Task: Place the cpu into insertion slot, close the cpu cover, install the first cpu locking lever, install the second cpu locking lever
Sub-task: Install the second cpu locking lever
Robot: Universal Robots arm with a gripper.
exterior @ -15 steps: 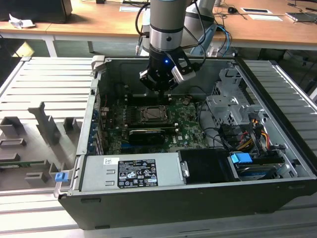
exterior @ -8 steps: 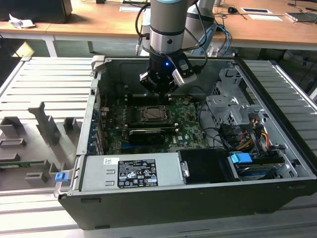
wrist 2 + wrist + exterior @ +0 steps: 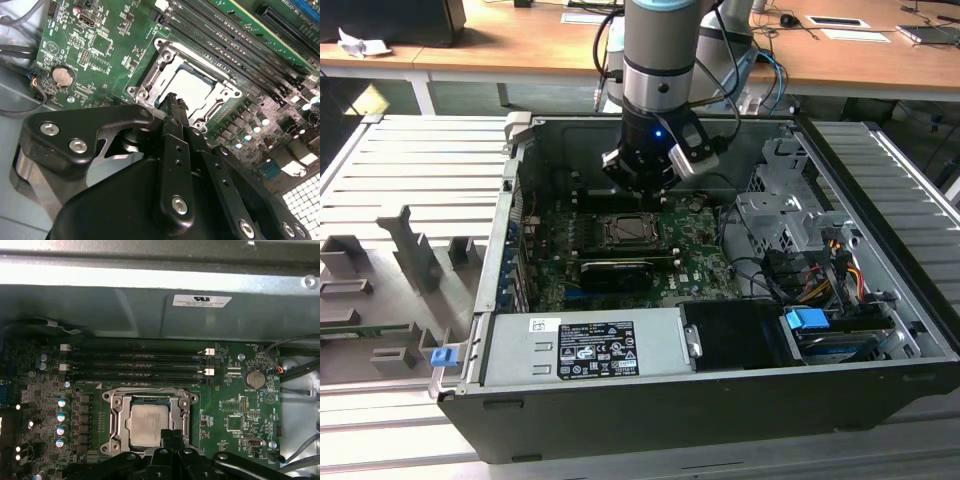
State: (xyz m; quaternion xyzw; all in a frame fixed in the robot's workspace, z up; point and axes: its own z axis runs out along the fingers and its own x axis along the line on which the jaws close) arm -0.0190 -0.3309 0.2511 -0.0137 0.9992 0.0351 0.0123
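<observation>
The black gripper [image 3: 172, 436] has its ribbed fingertips pressed together, clamped on nothing. Just beyond them lies the cpu [image 3: 147, 424], dull silver and square, seated in the insertion slot [image 3: 200, 82] under the shiny, closed cpu cover [image 3: 119, 412].

Print shows in several places, but none of it can be made out. In the exterior view, a black rectangular label [image 3: 596, 349] with white marks lies on the silver-grey metal power supply box [image 3: 650, 340], and a small white sticker [image 3: 540, 324] sits just beside it. In the first wrist view, a white rectangular sticker [image 3: 202, 300] with dark lines of print is stuck on the grey metal case wall [image 3: 125, 315], and fine white lettering dots the green circuit board [image 3: 235, 405].
</observation>
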